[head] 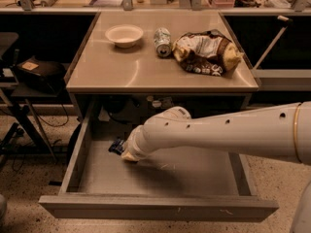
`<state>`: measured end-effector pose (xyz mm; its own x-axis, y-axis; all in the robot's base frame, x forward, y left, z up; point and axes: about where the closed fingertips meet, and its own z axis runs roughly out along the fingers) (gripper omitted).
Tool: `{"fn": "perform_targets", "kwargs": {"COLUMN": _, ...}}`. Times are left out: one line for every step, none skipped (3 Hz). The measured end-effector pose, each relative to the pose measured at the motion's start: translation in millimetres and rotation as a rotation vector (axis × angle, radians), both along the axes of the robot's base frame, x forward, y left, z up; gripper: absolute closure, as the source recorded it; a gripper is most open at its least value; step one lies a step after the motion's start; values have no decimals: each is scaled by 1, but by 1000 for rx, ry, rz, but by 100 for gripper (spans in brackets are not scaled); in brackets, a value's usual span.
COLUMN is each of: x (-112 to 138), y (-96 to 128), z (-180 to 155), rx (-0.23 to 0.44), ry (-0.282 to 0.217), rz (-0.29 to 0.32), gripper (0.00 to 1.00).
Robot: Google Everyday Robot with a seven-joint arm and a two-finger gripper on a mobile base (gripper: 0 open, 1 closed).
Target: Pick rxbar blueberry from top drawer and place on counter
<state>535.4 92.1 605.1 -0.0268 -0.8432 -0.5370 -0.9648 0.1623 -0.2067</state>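
- counter: tan top; chip bag, white bowl and can on its side sit along the far half.
- top drawer: stands open below the counter.
- arm: white, reaches in from the right.
- gripper: low at the drawer's left rear, against the bar; its grip cannot be told.
- rxbar blueberry: dark wrapper on the drawer floor, partly hidden.
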Motion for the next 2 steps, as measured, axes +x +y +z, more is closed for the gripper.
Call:
{"fn": "perform_targets", "kwargs": {"x": 0, "y": 0, "z": 0, "rx": 1, "ry": 0, "rz": 1, "gripper": 88}}
{"fn": "perform_targets", "kwargs": {"x": 4, "y": -4, "z": 10, "rx": 14, "ry": -23, "rz": -17, "gripper": 100}}
